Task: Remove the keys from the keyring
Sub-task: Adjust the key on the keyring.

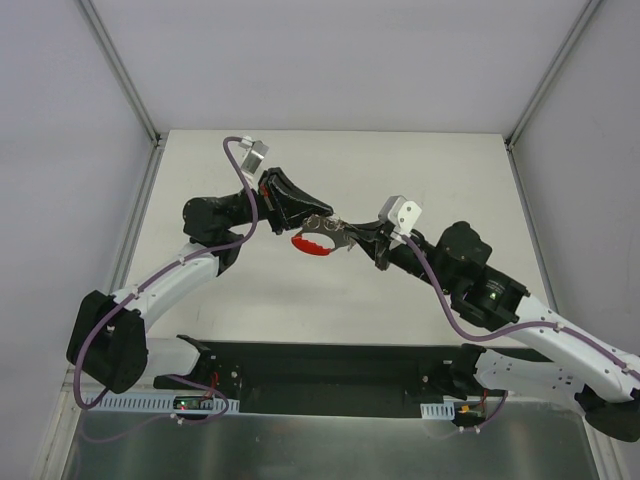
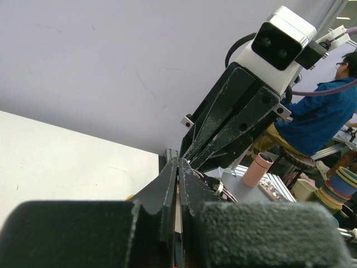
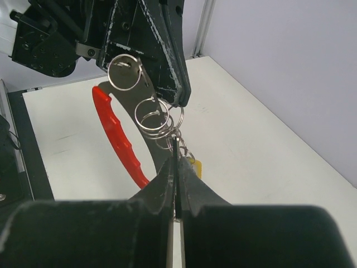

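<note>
Tabletop (image 1: 430, 170), white, lies beneath the keyring (image 3: 154, 118), which hangs in mid-air between two black grippers. Seen from the right wrist, the left gripper (image 3: 177, 99) reaches the keyring from above. Its fingers are pressed together and seem to clamp one of the keyring's wire rings. The right gripper (image 3: 177, 146) meets the keyring from below, its fingers squeezed tight on a thin wire loop at the bottom of the ring chain. The two sets of fingertips are close together, with only the coiled rings between them. A curved red plastic piece (image 3: 114, 137) hangs off the keyring's side. A small yellow tag (image 3: 194, 164) sits just beside the keyring, against the right fingers. Beyond the keyring, outside the enclosure, a person in blue (image 2: 323, 111) is visible.
</note>
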`<state>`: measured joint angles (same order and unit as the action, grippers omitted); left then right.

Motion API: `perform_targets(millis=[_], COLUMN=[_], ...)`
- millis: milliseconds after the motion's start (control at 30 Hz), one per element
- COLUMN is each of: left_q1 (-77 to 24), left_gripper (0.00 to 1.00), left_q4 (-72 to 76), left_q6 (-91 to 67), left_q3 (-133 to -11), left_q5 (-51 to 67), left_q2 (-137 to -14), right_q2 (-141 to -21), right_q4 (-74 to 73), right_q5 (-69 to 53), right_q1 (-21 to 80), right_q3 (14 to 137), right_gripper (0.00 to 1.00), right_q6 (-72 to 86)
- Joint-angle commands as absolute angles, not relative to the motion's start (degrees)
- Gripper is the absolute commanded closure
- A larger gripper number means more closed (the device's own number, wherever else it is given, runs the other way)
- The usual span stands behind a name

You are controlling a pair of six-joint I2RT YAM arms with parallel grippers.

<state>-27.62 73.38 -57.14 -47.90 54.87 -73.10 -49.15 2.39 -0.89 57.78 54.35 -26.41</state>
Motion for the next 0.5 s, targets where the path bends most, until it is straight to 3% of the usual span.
perform_targets(millis=[0, 467], left_q1=[-26.8, -26.8], left_gripper=[1.0, 1.0], left_q4=[94.3, 92.2], left_q6=[-54.9, -51.4], left_q3=[-46.8, -44.9], left_q5=[52.5, 55.2], left_q2=[-70.2, -68.5], right_q2=[-48.7, -48.9], right_q4=[2.3, 1.1], right_q5=[-0.5, 1.8], right_q1=[57.9, 58.0], right_q3=[58.2, 59.7], right_gripper=[0.99, 0.99], right_q6=[-26.8, -28.6])
